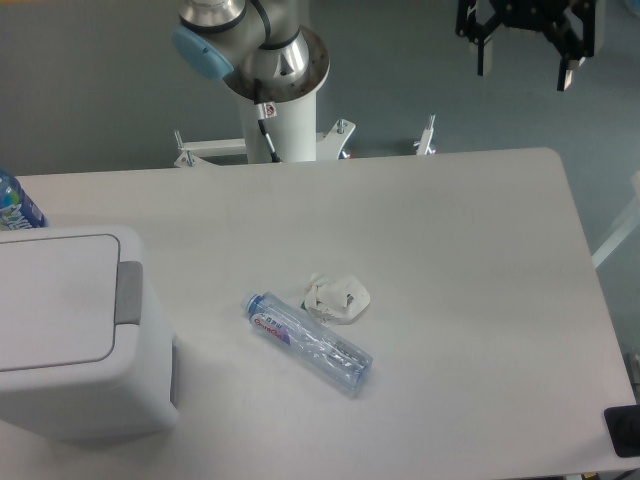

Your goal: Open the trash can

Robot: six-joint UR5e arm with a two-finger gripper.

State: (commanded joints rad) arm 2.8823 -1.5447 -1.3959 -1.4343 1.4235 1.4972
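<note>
The trash can (70, 330) is a large boxy white bin at the left edge of the table. Its flat white lid (55, 300) is down, and the grey push tab (129, 293) sits on its right side. My gripper (524, 68) hangs at the top right, high above the table's far right part and far from the can. Its two black fingers are spread apart with nothing between them.
A clear plastic bottle (308, 342) lies on its side mid-table, next to a crumpled white paper (337, 298). A blue-capped bottle (15, 203) stands behind the can. The arm's base (275, 80) is at the table's far edge. A dark object (623, 430) sits at the front right corner.
</note>
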